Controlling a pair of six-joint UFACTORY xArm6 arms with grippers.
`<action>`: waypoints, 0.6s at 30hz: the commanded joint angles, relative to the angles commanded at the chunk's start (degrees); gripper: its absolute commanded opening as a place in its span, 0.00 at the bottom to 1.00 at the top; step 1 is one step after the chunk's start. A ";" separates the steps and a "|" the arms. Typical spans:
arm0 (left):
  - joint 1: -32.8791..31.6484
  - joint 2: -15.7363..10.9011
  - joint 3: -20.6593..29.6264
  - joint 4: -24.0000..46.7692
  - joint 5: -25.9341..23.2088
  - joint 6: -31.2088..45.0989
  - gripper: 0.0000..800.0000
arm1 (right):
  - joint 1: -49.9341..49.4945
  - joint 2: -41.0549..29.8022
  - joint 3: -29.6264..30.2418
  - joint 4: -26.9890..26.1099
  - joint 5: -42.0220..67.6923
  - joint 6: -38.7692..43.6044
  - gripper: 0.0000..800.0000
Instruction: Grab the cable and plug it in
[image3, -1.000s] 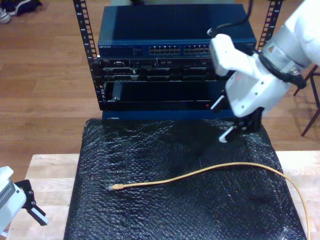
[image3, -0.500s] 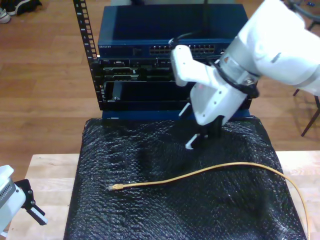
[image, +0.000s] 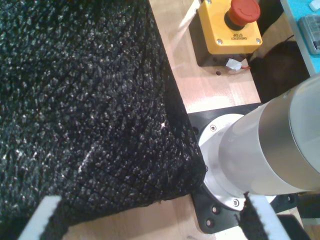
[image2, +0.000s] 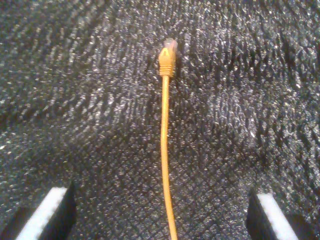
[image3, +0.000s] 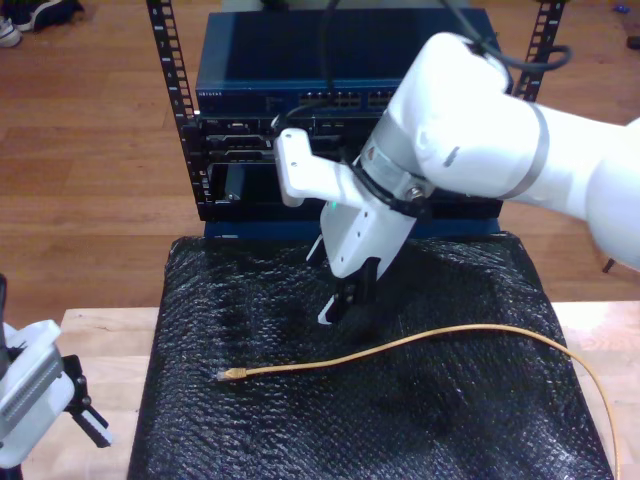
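Black bubble-wrap mat (image3: 420, 420) covers the wooden counter (image3: 95, 340). My first tool (image: 150, 220) sits off the mat's edge, jaws wide, empty. Cable (image3: 400, 346) lies on the mat, plug (image2: 168, 54) free. My second tool (image3: 345, 310) hovers above the cable, jaws wide apart.

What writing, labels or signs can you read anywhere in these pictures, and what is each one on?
"STOP": printed, upside down as shown, on the yellow button box below its red button.
A white brand name on the blue network switch in the rack: too small and blurred to read.
A small white tag at the foot of the box: no readable text.
The orange cable and black mat: no writing visible.
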 joint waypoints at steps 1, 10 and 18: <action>-0.35 0.00 0.00 -0.53 0.00 -0.35 1.00 | 0.97 0.18 0.00 -1.23 -0.44 0.53 0.99; -1.41 0.35 -0.35 -2.29 -0.35 -1.67 1.00 | 8.09 4.04 0.18 -9.05 -4.04 7.03 0.99; -1.32 2.29 -0.44 -2.20 -4.04 -1.58 1.00 | 13.01 8.35 0.53 -15.65 -9.58 15.03 0.99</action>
